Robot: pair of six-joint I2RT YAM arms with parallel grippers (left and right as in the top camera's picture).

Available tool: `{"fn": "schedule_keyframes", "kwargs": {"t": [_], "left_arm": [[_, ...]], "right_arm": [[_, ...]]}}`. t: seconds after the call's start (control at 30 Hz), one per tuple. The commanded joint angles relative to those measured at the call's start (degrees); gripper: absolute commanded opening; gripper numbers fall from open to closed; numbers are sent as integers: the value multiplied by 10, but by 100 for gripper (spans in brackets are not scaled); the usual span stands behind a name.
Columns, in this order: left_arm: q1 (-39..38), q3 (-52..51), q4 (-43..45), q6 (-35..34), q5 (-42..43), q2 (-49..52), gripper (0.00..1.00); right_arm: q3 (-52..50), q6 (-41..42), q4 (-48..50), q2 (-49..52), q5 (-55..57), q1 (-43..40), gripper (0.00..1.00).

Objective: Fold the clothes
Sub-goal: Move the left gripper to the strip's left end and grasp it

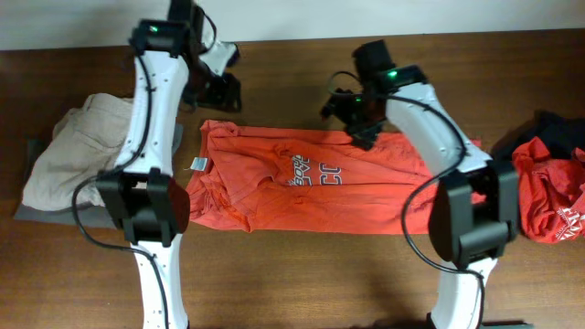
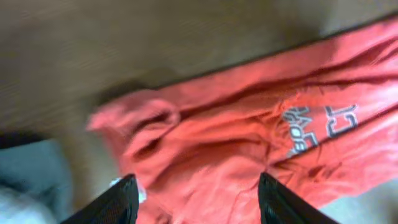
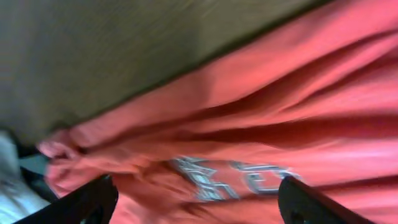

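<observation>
The orange T-shirt (image 1: 311, 178) lies as a long band across the middle of the tabletop (image 1: 302, 274), with its far edge fairly straight. The left gripper (image 2: 196, 183) hangs open and empty just beyond the far-left corner. The right gripper (image 3: 196, 186), wide open and empty, is over the far edge. Bare wood runs along the near side. A beige garment (image 1: 78, 151) lies at the left, a red shirt (image 1: 548, 192) and a black garment (image 1: 558, 128) at the right edge.

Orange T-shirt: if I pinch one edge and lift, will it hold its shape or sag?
The orange T-shirt likely sags: it lies flat with soft creases, so it looks floppy. Thin cloth, probably light. Pushed across the wooden table, it would probably bunch rather than slide.
</observation>
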Motion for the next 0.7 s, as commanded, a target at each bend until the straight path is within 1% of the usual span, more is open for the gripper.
{"fn": "schedule_keyframes", "kwargs": {"t": [0.0, 0.07, 0.17, 0.23, 0.33, 0.43, 0.53, 0.57, 0.67], "left_arm": [[-4, -57, 19, 27, 84, -8, 62], [-8, -85, 25, 27, 88, -8, 62], [-15, -111, 25, 40, 124, -8, 62], [-18, -118, 23, 40, 122, -8, 62], [-20, -118, 13, 41, 123, -8, 62], [-21, -118, -23, 49, 123, -8, 62], [-21, -118, -33, 61, 123, -11, 52], [-21, -118, -31, 73, 123, -14, 50], [-19, -118, -29, 80, 108, -37, 50]], "right_arm": [[-2, 109, 12, 23, -24, 14, 88], [-2, 125, 16, 40, -27, 16, 87], [-3, 135, 17, 73, -61, 16, 84], [-3, 134, 13, 90, -82, 18, 82], [-3, 127, -5, 106, -84, 25, 81], [-2, 63, -12, 105, -82, 25, 82], [11, -52, -11, 92, -76, 17, 80], [15, -80, -12, 85, -72, 16, 81], [31, -122, -33, 61, -52, 6, 81]]}}
